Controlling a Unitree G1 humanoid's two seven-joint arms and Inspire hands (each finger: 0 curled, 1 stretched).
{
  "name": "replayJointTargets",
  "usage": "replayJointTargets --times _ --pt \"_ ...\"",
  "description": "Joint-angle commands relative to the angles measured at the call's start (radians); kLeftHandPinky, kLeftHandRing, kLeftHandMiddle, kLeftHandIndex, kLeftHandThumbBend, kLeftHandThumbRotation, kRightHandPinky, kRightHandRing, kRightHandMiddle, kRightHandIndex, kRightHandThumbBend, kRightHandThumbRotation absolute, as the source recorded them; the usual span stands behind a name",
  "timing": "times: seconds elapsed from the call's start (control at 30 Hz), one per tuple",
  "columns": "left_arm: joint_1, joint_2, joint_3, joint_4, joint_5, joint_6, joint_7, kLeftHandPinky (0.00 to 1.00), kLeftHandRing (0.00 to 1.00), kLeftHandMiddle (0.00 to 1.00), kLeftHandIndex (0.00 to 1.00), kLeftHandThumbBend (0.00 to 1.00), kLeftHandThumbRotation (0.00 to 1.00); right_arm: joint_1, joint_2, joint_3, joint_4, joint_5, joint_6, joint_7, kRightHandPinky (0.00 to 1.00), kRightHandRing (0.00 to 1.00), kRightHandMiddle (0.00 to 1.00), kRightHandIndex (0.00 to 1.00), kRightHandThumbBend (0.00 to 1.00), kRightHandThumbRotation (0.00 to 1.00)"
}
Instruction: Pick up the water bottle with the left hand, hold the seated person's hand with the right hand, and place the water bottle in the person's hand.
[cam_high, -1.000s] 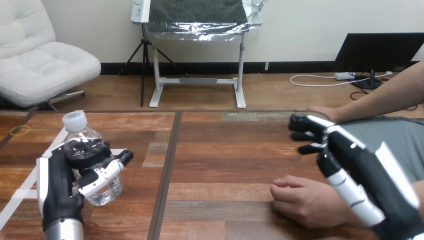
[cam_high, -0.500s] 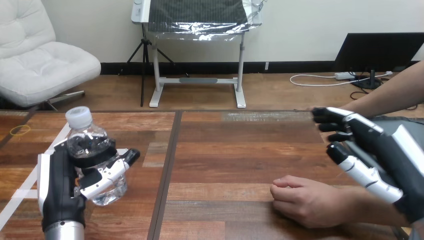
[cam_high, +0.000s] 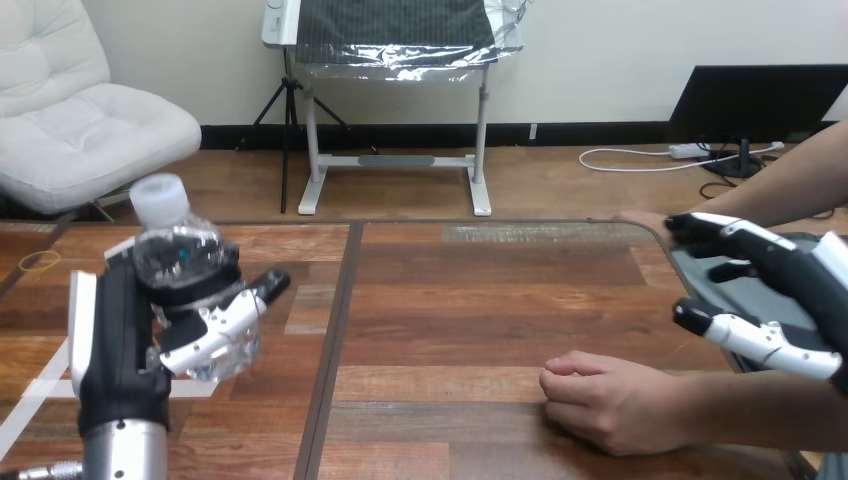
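A clear water bottle (cam_high: 178, 262) with a white cap stands upright in my left hand (cam_high: 120, 350), whose fingers and thumb are curled round its middle; it is lifted off the table at the left. My right hand (cam_high: 775, 290) hovers at the right edge, fingers straight and spread, above and to the right of the person's hand. The person's hand (cam_high: 610, 400) rests as a loose fist on the table near the front right, apart from both of my hands. The person's other hand (cam_high: 640, 219) lies at the table's far right edge.
White tape strips (cam_high: 45, 380) mark the table (cam_high: 460, 300) at the left. A yellow rubber band (cam_high: 40, 260) lies at the far left. A dark seam (cam_high: 335, 340) runs down the table between the bottle and the person's hand.
My left hand has raised the bottle off the table and a little to the right. My right hand has pulled back to the right and up, away from the person's fist.
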Motion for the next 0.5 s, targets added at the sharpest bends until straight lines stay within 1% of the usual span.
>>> replayJointTargets --times 0.0,0.1,0.23,0.3,0.33,0.37,0.47 --pt "-0.053 -0.005 -0.008 -0.059 -0.020 -0.014 -0.006 0.20 0.26 0.31 0.39 0.53 0.00 -0.065 -0.062 -0.033 -0.010 -0.004 0.023 0.015 0.72 0.83 0.86 0.85 0.88 0.72" --pt "-0.052 -0.005 -0.008 -0.059 -0.022 -0.012 -0.006 0.20 0.26 0.31 0.38 0.52 0.00 -0.064 -0.084 -0.040 -0.016 -0.004 0.047 0.030 0.71 0.84 0.87 0.86 0.91 0.71" --pt "-0.052 -0.004 -0.009 -0.062 -0.018 -0.007 -0.005 0.20 0.26 0.31 0.38 0.52 0.00 -0.063 -0.113 -0.050 -0.027 0.019 0.101 0.067 0.71 0.84 0.87 0.87 0.96 0.68" --pt "-0.053 -0.003 -0.009 -0.064 -0.018 -0.006 -0.005 0.20 0.26 0.31 0.38 0.52 0.00 -0.064 -0.124 -0.053 -0.030 0.027 0.123 0.083 0.71 0.85 0.88 0.87 0.98 0.64" --pt "-0.053 -0.003 -0.010 -0.065 -0.018 -0.006 -0.005 0.20 0.26 0.31 0.38 0.52 0.00 -0.064 -0.135 -0.055 -0.034 0.031 0.144 0.095 0.71 0.85 0.88 0.87 0.98 0.64" --pt "-0.054 -0.004 -0.010 -0.065 -0.018 -0.006 -0.005 0.20 0.25 0.31 0.38 0.52 0.00 -0.065 -0.142 -0.057 -0.036 0.033 0.158 0.103 0.71 0.86 0.89 0.87 0.99 0.61" --pt "-0.056 -0.004 -0.011 -0.066 -0.021 -0.010 -0.007 0.20 0.25 0.31 0.38 0.52 0.00 -0.066 -0.165 -0.061 -0.041 0.032 0.192 0.127 0.71 0.86 0.89 0.88 0.99 0.56"
